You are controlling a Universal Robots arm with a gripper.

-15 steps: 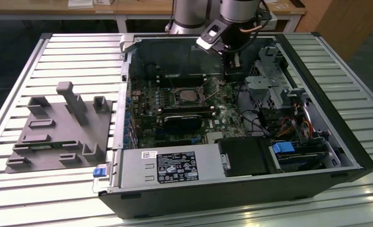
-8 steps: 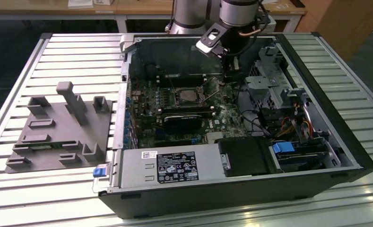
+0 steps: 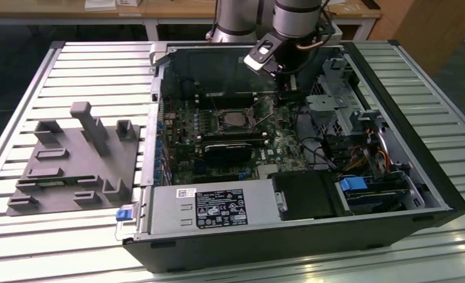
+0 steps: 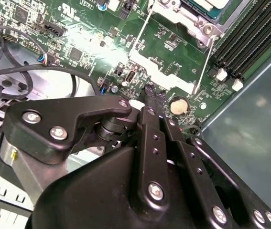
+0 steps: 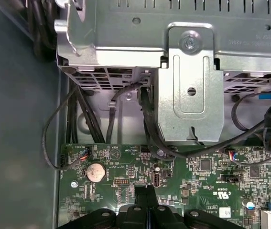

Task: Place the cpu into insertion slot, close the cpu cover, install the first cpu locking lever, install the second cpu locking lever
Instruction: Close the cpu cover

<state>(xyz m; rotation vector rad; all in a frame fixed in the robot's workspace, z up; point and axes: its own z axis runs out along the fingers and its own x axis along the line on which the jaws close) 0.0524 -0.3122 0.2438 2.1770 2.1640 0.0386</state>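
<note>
The gripper (image 5: 146, 192) is clenched: its two black fingers are pressed together with nothing between them. It hangs close over the green motherboard (image 5: 197, 176), near a round coin battery (image 5: 96, 171). In the exterior view the cpu (image 3: 234, 118) sits in the insertion slot (image 3: 220, 120) at the middle of the board, on the exterior view's left of the gripper. In the second wrist view the cpu cover (image 4: 188, 16) stands open over the board.
</note>
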